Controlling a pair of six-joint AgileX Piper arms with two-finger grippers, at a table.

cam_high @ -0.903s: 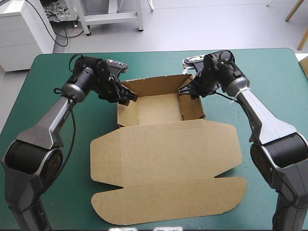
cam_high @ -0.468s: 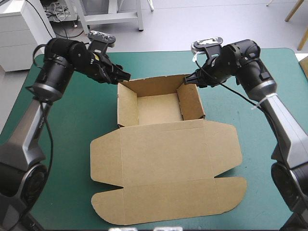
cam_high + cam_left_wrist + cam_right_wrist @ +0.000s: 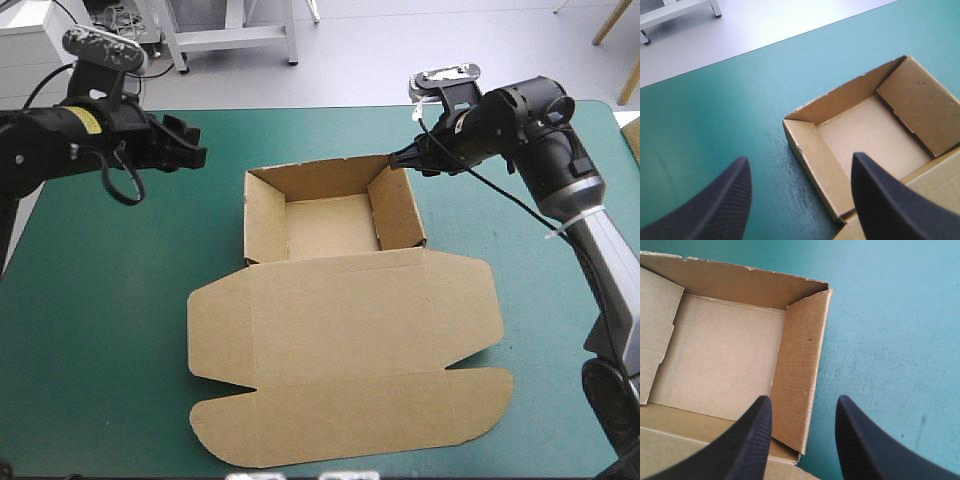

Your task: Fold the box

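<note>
Left gripper (image 3: 192,148): open wide, black fingers (image 3: 720,200) well apart, nothing between them; it hangs over the teal-green cover (image 3: 120,300), off to the left of the box (image 3: 340,330) and clear of it.
Right gripper (image 3: 400,163): open too, though less wide, and holding nothing; it sits by the far right corner of the tray.
Box: middle of the table, an open tray with all four walls raised, nearer the far edge.
Lid: flat on the cover, running from the tray's near wall toward the table's near edge, with side flaps and a rounded front flap spread out.
High view alone: the whole lid and both arms at once, left arm raised and drawn back.
Left wrist view alone: the gap between the left gripper (image 3: 800,157) and its fingers, with the box (image 3: 865,130) ahead, its left wall nearest.
Right wrist view alone: the right gripper (image 3: 804,399) straddling the line of the tray's right wall, the box (image 3: 725,355) floor bare.
Contact: the right fingertips look just clear of the wall, though neither view settles it.
</note>
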